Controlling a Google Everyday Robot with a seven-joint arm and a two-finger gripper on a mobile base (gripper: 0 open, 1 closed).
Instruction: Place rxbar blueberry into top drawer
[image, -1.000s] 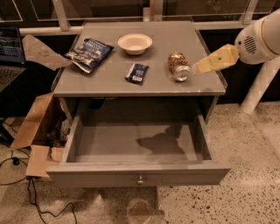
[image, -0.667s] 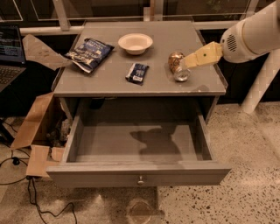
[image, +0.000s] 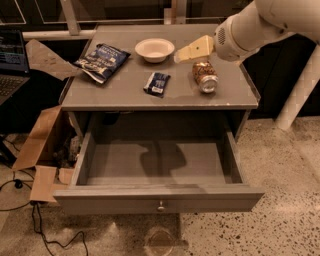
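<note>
The gripper (image: 180, 56) is seen above the back of the desk (image: 120, 95), between a white bowl (image: 154, 50) and a soda can (image: 205, 76), with its pale yellow tip pointed toward 8 o'clock. It is carried by a white arm (image: 260, 25) that enters from the 2 o'clock corner of the view. Whether the gripper is spread or closed cannot be told from this angle, and nothing is seen held in it.

The rxbar blueberry (image: 157, 83) is found lying flat near the middle of the desk, apart from everything else. From the bar, the bowl is placed at 12 o'clock, the can lies on its side at 3 o'clock, and a crinkled dark blue chip bag (image: 101, 61) is set at 10 o'clock, near the left edge. The gripper is located at about 1 o'clock from the bar and well clear of it.

Below the desk, the top drawer (image: 110, 200) stands open toward 6 o'clock, with its round knob (image: 161, 206) at the centre of the front panel. Only a shadow is seen on its floor.

At 9 o'clock of the drawer, torn cardboard (image: 37, 145) is propped on the floor; a laptop (image: 11, 65) is partly visible at the left edge, and cables (image: 30, 220) are trailed across the speckled floor at 7 o'clock.
</note>
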